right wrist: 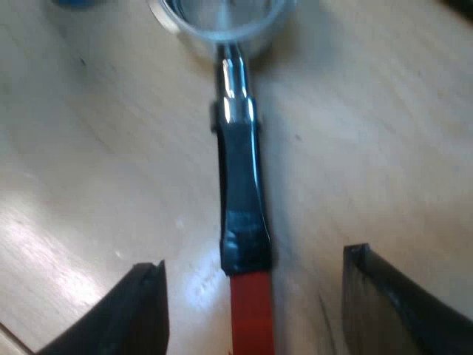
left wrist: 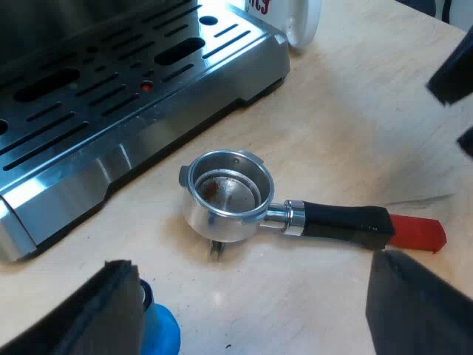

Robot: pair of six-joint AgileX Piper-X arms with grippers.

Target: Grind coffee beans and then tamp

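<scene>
left gripper: fingers spread wide, nothing between them. Hangs over the table, looking down on the holder. Reads as standby, leaving the pick to the other arm.
tamper: blue, on the table just beside one left finger. My guess is it sits close so the left arm can do the tamping.
espresso machine: its slotted steel tray faces the holder, near but apart.
holder: loose on the table, mouth up, propped on its spouts, so it sits about level.
basket: bare metal with a brownish trace at the bottom and no bed of grounds. So grinding is not done; task is near its start.
mug: white with red lettering, at the machine's corner, well apart from the holder. Not in play.
handle: lies flat, pointing away from the machine. Red end has nothing against it, so the approach is clean.
right gripper: fingers wide, one on either side of the handle where black meets red, not touching it. Lined up along the handle's axis; looks like a pre-grasp.
next: close squarely on the handle. If the grip is off-centre, the basket may swing or tip on its spouts.
</scene>
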